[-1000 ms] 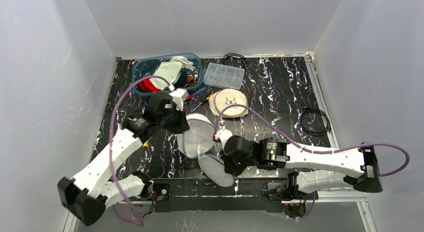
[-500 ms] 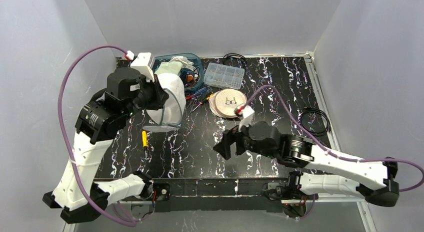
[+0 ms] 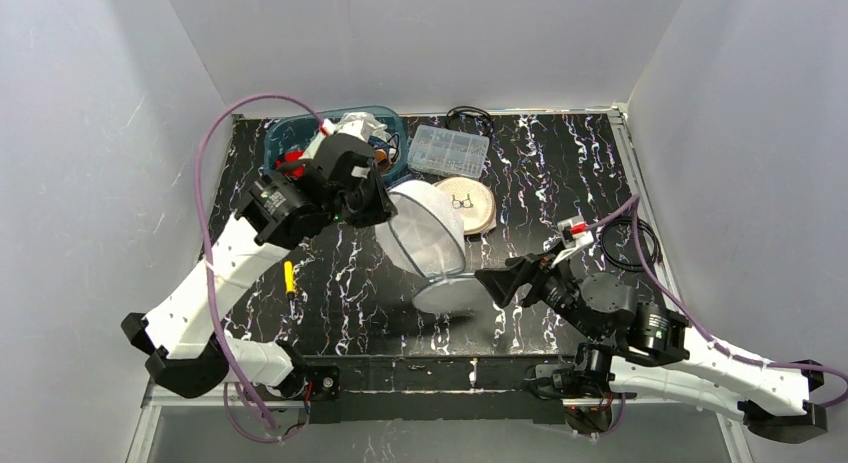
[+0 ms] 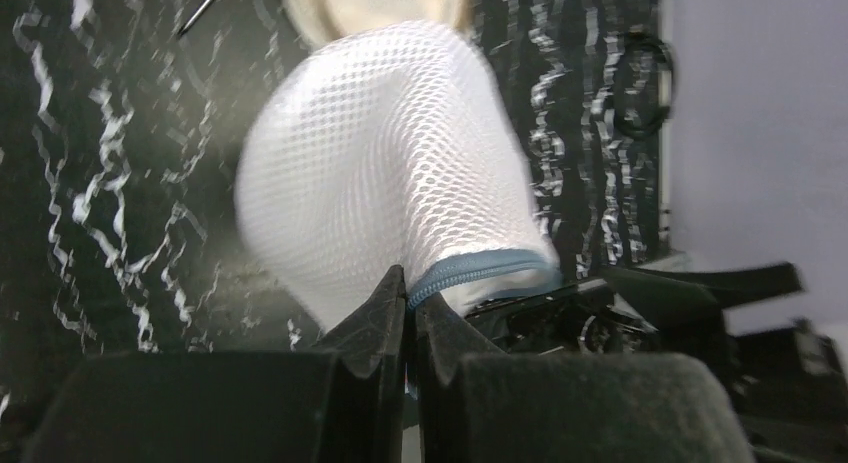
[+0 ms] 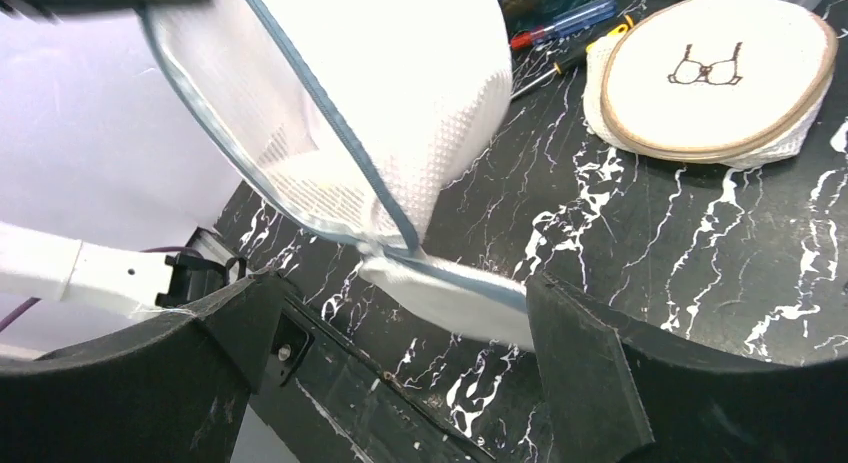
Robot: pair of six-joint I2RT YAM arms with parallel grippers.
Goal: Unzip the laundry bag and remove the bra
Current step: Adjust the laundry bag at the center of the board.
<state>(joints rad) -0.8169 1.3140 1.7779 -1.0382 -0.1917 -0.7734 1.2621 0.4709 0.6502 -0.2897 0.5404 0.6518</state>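
Left pincer [image 4: 408, 283] is clamped on the blue zipper rim of the white mesh laundry bag [image 3: 425, 238]. It holds the bag tilted above the desk [image 3: 560, 183], probably so the unzipped flap [image 3: 447, 295] hangs toward the right pincer [image 5: 400, 281], which is spread wide and empty. No bra shows. The desk is black and marbled, between pale walls [image 3: 420, 43].

The laundry bag [image 4: 390, 173] is white open-mesh cloth with smooth grey-blue edging. The bench top [image 3: 560, 183] is black, white-veined, slightly glossy. The round bra wash bag has tan cloth edging.
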